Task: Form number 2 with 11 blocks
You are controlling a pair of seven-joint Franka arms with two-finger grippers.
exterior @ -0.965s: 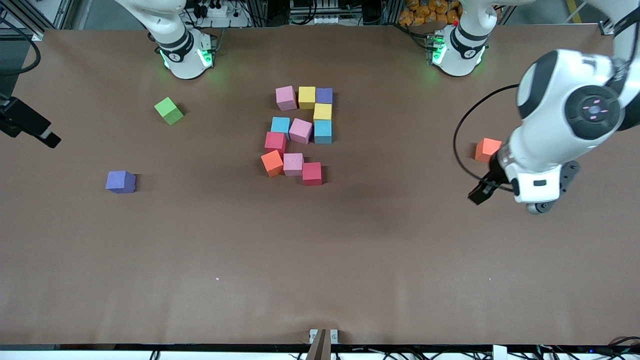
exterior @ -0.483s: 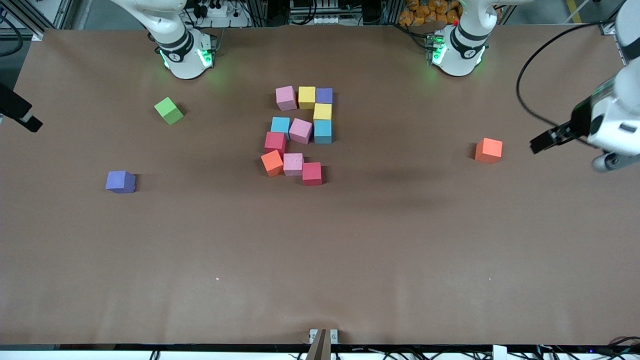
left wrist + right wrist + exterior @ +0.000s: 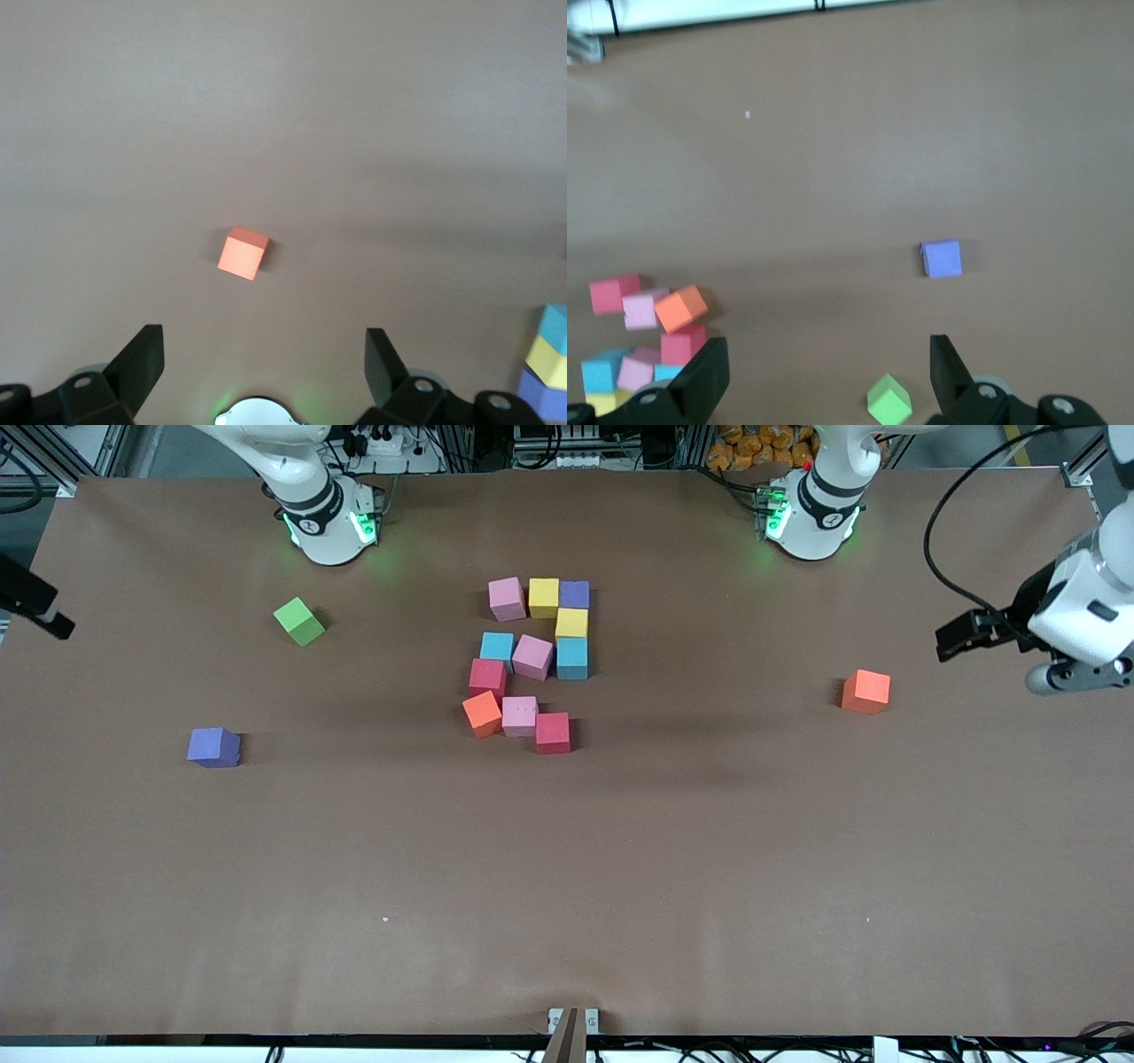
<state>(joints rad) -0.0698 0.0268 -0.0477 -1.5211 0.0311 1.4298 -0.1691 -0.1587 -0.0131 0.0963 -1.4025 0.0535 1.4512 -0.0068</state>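
Note:
Several blocks lie packed together mid-table as a rough number 2 (image 3: 532,657). Its row nearest the arms' bases is pink (image 3: 507,599), yellow (image 3: 543,598), purple (image 3: 574,594). Its row nearest the front camera is orange (image 3: 482,714), pink (image 3: 519,716), red (image 3: 553,732). The cluster also shows in the right wrist view (image 3: 647,336). My left gripper (image 3: 961,638) (image 3: 263,336) hangs open and empty over the left arm's end of the table. My right gripper (image 3: 40,609) (image 3: 828,345) hangs open and empty over the right arm's end.
A loose orange cube (image 3: 866,692) (image 3: 243,253) sits alone toward the left arm's end. A loose purple cube (image 3: 213,747) (image 3: 942,258) and a green cube (image 3: 299,621) (image 3: 889,399) sit toward the right arm's end.
My left arm swung away from the loose orange cube out to its end of the table. My right gripper drew back toward its table edge. No block moved.

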